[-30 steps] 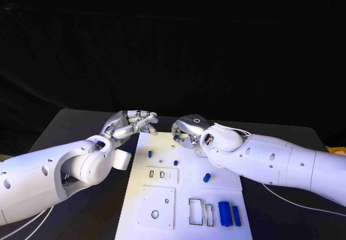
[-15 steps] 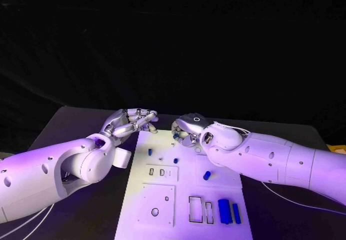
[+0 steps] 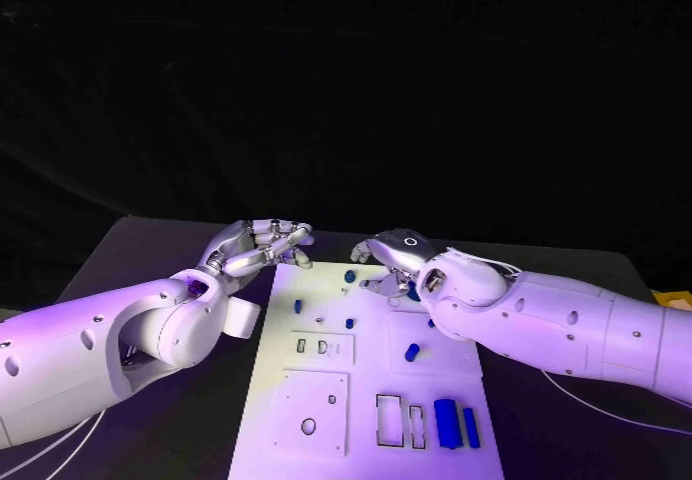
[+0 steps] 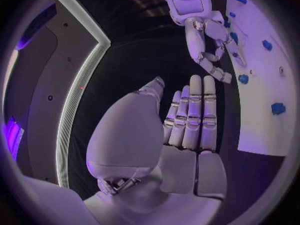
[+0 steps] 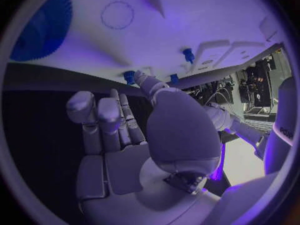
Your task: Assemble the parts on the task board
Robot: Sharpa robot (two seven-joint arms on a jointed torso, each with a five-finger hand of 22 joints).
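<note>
Head view, near edge of the task board [image 3: 440, 385], lower middle of frame: two long blue parts [image 3: 456, 424] lie flat side by side at lower right of the board. Their long axes run near to far, roughly along the board's length. Just left of them sit two rectangular cut-outs [image 3: 401, 420], long sides in the same direction. Judgement: parts are staged beside the slots that match them, unseated.

Mid board: a short blue part [image 3: 413, 352] lies loose, long axis tilted a little off the board's length. Left of it, a small raised plate [image 3: 322, 347] with slots. Further up, two small blue parts [image 3: 325, 313] stand upright, axes vertical, so probably already seated in holes.

Far end of the board, centre of frame: right hand [image 3: 392, 268] hangs palm down over the board's far right part, fingers curled toward a blue piece [image 3: 413, 293] just under them. Whether it has hold of that piece, cannot tell; the wrist view shows the fingers fairly straight with nothing plainly between them.

Left hand [image 3: 263, 246], upper left of the board and off its edge over the black surface [image 3: 173, 250]: fingers extended and together, nothing in it. Judgement: parked clear so the right hand can work.
</note>
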